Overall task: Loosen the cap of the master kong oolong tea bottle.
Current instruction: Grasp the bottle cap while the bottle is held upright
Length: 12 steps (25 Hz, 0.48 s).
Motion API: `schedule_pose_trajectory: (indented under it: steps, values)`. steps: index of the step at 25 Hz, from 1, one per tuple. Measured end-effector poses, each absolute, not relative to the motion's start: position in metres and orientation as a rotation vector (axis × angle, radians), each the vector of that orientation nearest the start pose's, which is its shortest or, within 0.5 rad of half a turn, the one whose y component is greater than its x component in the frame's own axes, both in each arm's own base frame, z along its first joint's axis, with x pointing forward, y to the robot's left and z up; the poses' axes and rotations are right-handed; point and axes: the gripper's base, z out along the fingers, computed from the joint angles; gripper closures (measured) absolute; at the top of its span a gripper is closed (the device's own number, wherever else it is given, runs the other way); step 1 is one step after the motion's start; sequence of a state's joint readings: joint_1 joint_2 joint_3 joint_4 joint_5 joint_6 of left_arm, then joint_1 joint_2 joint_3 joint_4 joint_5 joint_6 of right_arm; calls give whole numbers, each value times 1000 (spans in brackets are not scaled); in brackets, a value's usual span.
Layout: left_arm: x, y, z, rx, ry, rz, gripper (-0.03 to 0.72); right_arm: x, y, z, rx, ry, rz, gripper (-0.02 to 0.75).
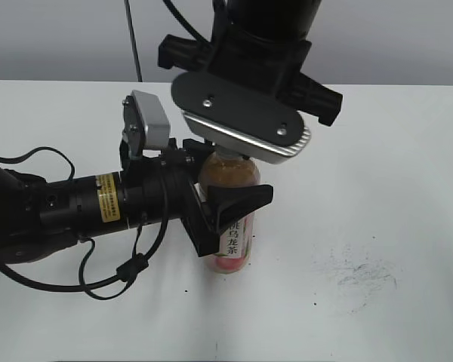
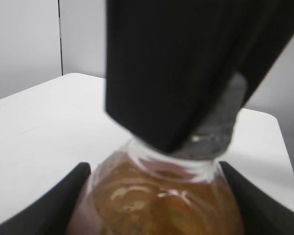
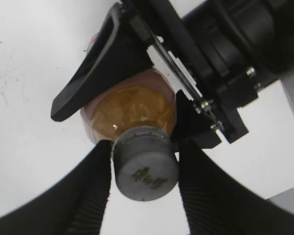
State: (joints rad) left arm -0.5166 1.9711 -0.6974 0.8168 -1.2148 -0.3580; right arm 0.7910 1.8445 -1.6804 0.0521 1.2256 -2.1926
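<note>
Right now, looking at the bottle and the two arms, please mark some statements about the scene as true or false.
1. The bottle stands upright on the table. True.
2. The left gripper holds the bottle at its body. True.
3. The cap lies on the table. False: it sits on the bottle's neck.
4. The right gripper has its jaws on either side of the cap. True.
5. The bottle is empty. False: amber tea shows inside.
</note>
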Motion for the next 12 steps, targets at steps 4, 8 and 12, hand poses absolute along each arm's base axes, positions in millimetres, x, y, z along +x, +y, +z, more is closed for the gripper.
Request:
schedule_pose_trajectory:
  steps: [4,8,12]
  values:
    - [253,-215,136,981,1458,-1014,240,272,279,299,-2810,673,-167,286]
    - [253,-215,136,980,1459,-1013,240,273,278,299,-2597,1242,-109,171]
    - [253,-215,136,979,1460,-1013,240,273,278,299,-2246,1788,-28,155]
